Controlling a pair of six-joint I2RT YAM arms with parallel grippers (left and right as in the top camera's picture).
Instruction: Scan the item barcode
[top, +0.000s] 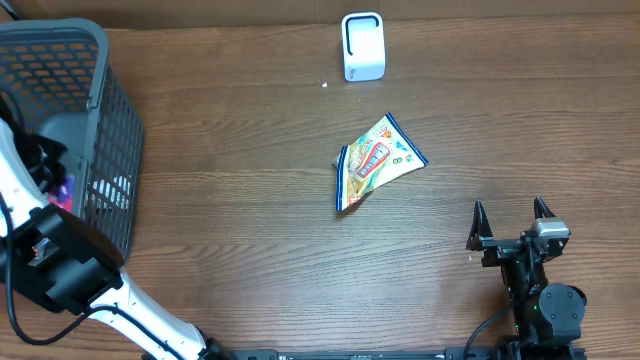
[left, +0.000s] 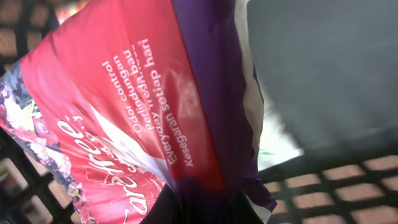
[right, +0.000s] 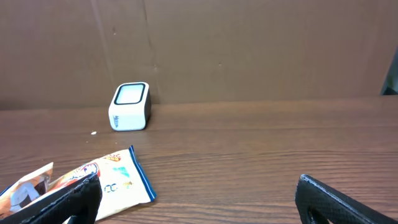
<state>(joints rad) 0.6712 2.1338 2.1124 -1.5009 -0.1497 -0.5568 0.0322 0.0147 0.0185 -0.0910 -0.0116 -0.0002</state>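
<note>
In the left wrist view, a red and purple packet (left: 130, 118) with white lettering fills most of the picture. My left gripper (left: 202, 210) is shut on its lower edge, inside the grey mesh basket (top: 100, 120) at the table's left. From overhead only a pink and purple scrap of the packet (top: 62, 190) shows beside the left arm. No barcode is visible. The white scanner (top: 362, 46) stands at the back of the table and appears again in the right wrist view (right: 130, 107). My right gripper (top: 510, 225) rests open at the front right, holding nothing.
A yellow, blue-edged snack packet (top: 375, 162) lies flat mid-table, left of the right gripper's fingers (right: 68, 199). The basket floor (left: 348, 186) is smooth, solid grey. A brown wall (right: 249, 50) rises behind the scanner.
</note>
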